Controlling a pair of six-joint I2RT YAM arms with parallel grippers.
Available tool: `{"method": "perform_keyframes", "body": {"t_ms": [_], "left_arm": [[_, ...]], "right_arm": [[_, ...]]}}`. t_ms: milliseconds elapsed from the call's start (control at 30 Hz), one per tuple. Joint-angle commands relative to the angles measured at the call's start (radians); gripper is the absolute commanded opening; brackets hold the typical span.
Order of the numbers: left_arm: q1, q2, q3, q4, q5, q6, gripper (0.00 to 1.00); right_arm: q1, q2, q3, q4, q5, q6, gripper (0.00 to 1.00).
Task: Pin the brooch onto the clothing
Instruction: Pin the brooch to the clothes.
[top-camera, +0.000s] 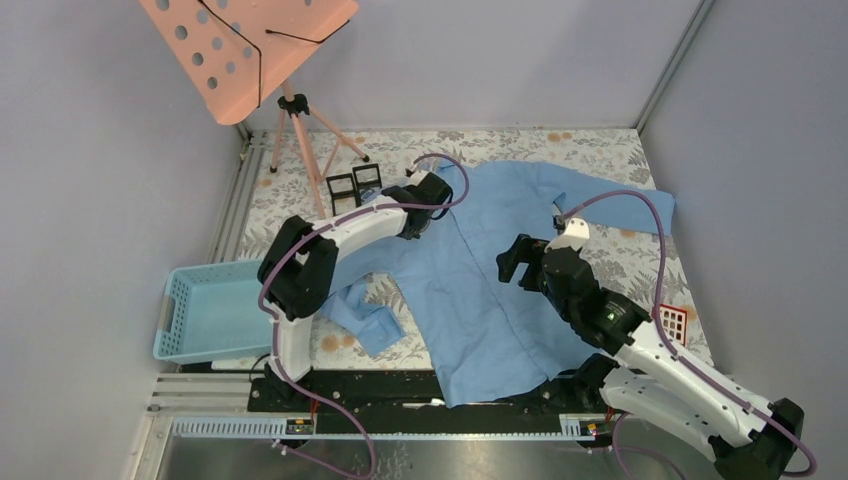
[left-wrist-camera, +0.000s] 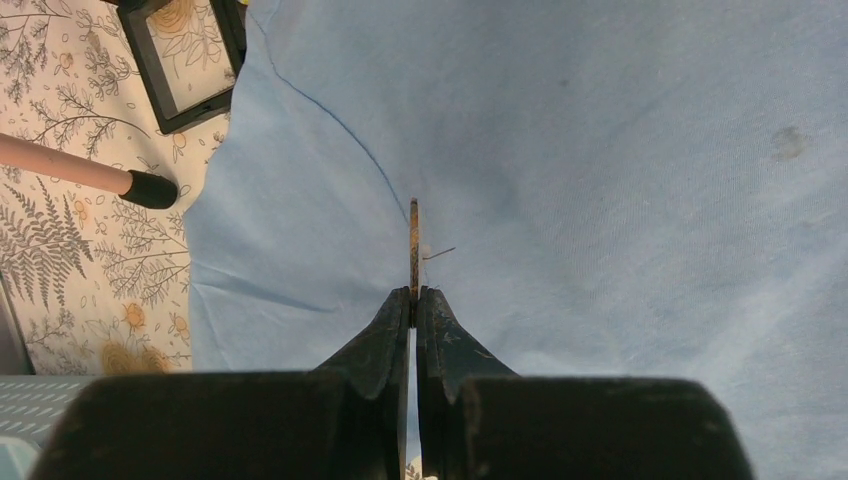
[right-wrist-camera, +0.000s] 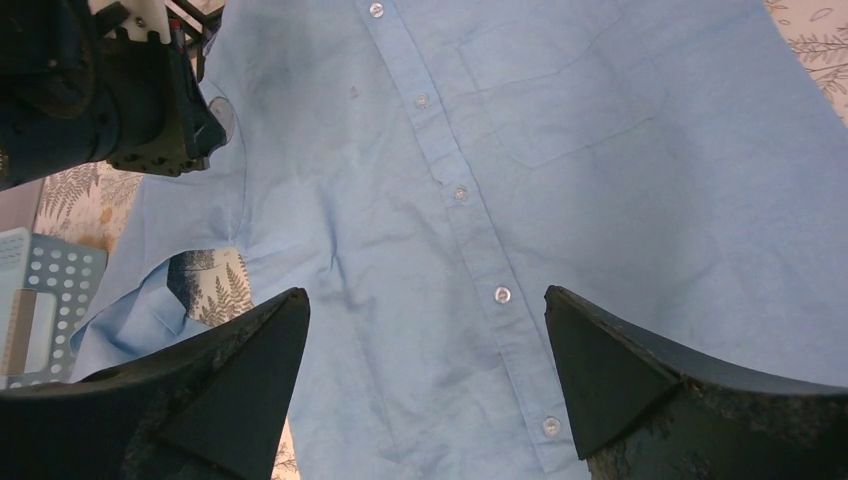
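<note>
The light blue shirt (top-camera: 500, 280) lies flat on the floral table, collar at the far side, and also fills the left wrist view (left-wrist-camera: 620, 200) and the right wrist view (right-wrist-camera: 450, 200). Its chest pocket (right-wrist-camera: 560, 90) and button placket show in the right wrist view. My left gripper (top-camera: 413, 226) (left-wrist-camera: 413, 292) is shut on the brooch (left-wrist-camera: 414, 245), a thin disc seen edge-on with a fine pin sticking out, held just over the shirt's shoulder area. My right gripper (top-camera: 516, 268) (right-wrist-camera: 425, 300) is open and empty above the shirt's middle.
A light blue plastic basket (top-camera: 205, 310) (right-wrist-camera: 40, 290) sits at the left. A pink music stand (top-camera: 250, 50) on a tripod stands at the back left, one leg (left-wrist-camera: 80, 172) near the shirt. Two black frames (top-camera: 352, 185) (left-wrist-camera: 190, 60) lie beside it. A red grid item (top-camera: 672, 322) lies at the right.
</note>
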Motion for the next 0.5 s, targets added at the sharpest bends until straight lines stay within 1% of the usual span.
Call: {"method": "perform_keyframes", "body": {"t_ms": [0,133,467], "left_arm": [[-0.011,0.041,0.075,-0.035,-0.068,-0.005,0.0],[-0.014,0.091,0.127,-0.084,-0.082,-0.016,0.0],[-0.016,0.139,0.174,-0.121,-0.059,-0.013,0.0]], "right_arm": [[0.006,-0.049,-0.006,-0.058,0.064,0.013,0.95],[0.006,-0.068,-0.014,-0.065,0.061,0.012,0.96],[0.006,-0.061,-0.022,-0.065,0.059,0.016,0.97]]}}
